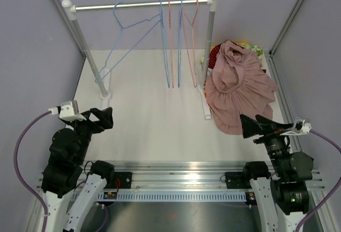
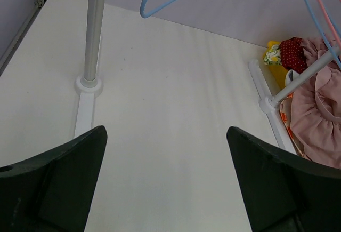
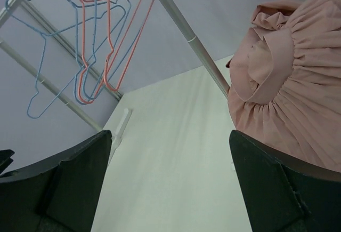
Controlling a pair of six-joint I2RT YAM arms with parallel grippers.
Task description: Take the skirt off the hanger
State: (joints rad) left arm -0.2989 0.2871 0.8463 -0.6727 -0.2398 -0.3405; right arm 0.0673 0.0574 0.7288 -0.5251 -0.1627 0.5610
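The right gripper (image 1: 248, 126) hovers high near its base with fingers spread wide and nothing between them. The left gripper (image 1: 105, 119) does likewise, spread and empty. At about 12 o'clock from the right gripper, the pink skirt (image 1: 240, 90) lies in a crumpled heap on the table (image 1: 154, 125), against the foot of the rack's right post (image 1: 209, 56). Toward 1 o'clock from the left gripper, the wire hangers (image 1: 178, 40) dangle bare from the rail (image 1: 141, 4). The skirt seems to be off its hanger, so the task looks finished.
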